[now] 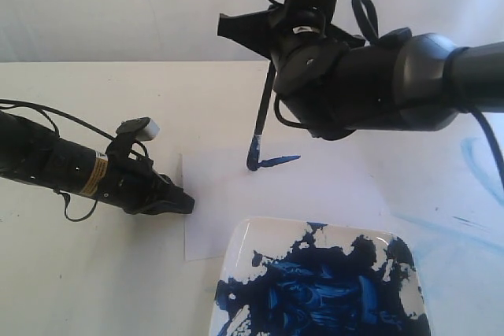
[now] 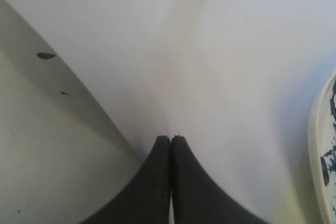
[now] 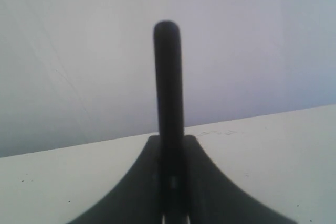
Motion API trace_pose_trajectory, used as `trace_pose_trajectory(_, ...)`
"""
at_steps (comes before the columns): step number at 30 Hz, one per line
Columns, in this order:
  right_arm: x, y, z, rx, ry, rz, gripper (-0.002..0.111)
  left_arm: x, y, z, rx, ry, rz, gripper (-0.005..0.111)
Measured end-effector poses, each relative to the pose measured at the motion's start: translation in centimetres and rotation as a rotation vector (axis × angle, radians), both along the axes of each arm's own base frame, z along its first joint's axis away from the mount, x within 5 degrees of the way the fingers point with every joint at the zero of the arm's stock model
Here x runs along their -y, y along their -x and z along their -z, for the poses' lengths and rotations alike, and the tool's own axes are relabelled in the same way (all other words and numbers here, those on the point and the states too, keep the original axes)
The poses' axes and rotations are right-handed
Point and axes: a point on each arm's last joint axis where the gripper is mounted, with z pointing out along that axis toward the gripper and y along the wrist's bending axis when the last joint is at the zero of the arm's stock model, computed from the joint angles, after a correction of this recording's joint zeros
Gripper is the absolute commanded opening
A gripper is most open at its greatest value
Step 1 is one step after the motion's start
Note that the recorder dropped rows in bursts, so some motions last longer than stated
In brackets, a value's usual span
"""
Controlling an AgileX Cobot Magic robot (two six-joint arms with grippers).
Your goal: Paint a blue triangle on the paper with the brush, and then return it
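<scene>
The brush (image 1: 264, 112) stands nearly upright over the paper (image 1: 228, 210), and its blue tip (image 1: 253, 159) touches the sheet. My right gripper (image 1: 272, 51) is shut on the brush's black handle (image 3: 168, 77); the handle's rounded end sticks out past the gripper (image 3: 170, 139). One short dark-blue stroke (image 1: 279, 161) runs right from the tip; no blue triangle shows. My left gripper (image 1: 185, 204) is shut with nothing in it, its tips (image 2: 170, 138) resting at the left edge of the paper (image 2: 220, 66).
A white square dish (image 1: 236, 257) smeared with dark-blue paint sits at the front, just right of the left gripper; its rim (image 2: 321, 145) shows in the left wrist view. Pale blue smears (image 1: 476, 163) mark the table at the right. A paint speck (image 2: 46, 55) lies off the sheet.
</scene>
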Motion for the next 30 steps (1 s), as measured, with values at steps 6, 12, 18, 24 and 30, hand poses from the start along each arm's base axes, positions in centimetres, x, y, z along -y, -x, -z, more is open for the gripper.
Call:
trace_pose_trajectory(6, -0.05, -0.22, 0.61, 0.000, 0.000, 0.019, 0.000, 0.00, 0.00, 0.00, 0.000, 0.000, 0.000, 0.000)
trace_pose_trajectory(12, 0.00, -0.24, 0.56, 0.005, -0.001, 0.025, 0.000, 0.00, 0.00, 0.00, 0.000, 0.000, 0.000, 0.000)
trace_pose_trajectory(18, 0.13, -0.31, 0.51, 0.017, 0.000, 0.042, 0.000, 0.00, 0.00, 0.00, 0.000, 0.000, 0.000, 0.000)
trace_pose_trajectory(24, 0.09, -0.29, 0.55, 0.013, 0.000, 0.037, 0.000, 0.00, 0.00, 0.00, 0.000, 0.000, 0.000, 0.000)
trace_pose_trajectory(30, 0.08, -0.26, 0.75, -0.010, -0.004, 0.036, 0.000, 0.00, 0.00, 0.00, 0.000, 0.000, 0.000, 0.000)
